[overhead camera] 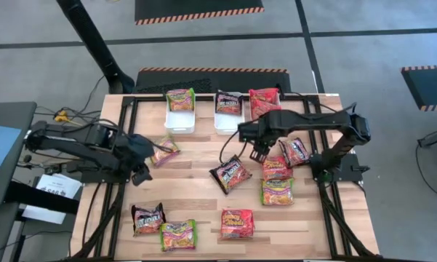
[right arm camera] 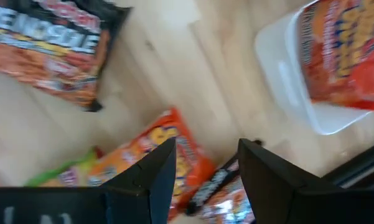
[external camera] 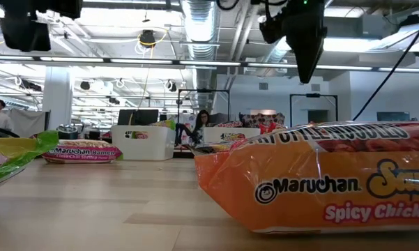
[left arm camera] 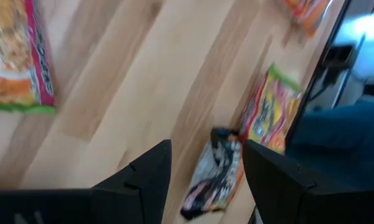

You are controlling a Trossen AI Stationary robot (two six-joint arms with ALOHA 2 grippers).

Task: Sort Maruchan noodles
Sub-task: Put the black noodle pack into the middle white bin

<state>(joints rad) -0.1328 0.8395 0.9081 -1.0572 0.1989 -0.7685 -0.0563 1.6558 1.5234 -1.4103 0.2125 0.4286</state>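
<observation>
High view: eleven noodle packets (overhead camera: 230, 174), three tubs (overhead camera: 179, 118); both arms' fingers spread, empty.

Right tool (right arm camera: 202, 171) hangs open over the table (right arm camera: 174, 68): an orange packet (right arm camera: 165, 152) just beyond its fingers, a black packet (right arm camera: 50, 46) farther off, a red packet (right arm camera: 342, 53) in a white tub (right arm camera: 292, 87).

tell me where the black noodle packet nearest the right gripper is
In the high view the black packet lies mid-table, tilted, just left of the orange packet and below the right gripper.
</observation>
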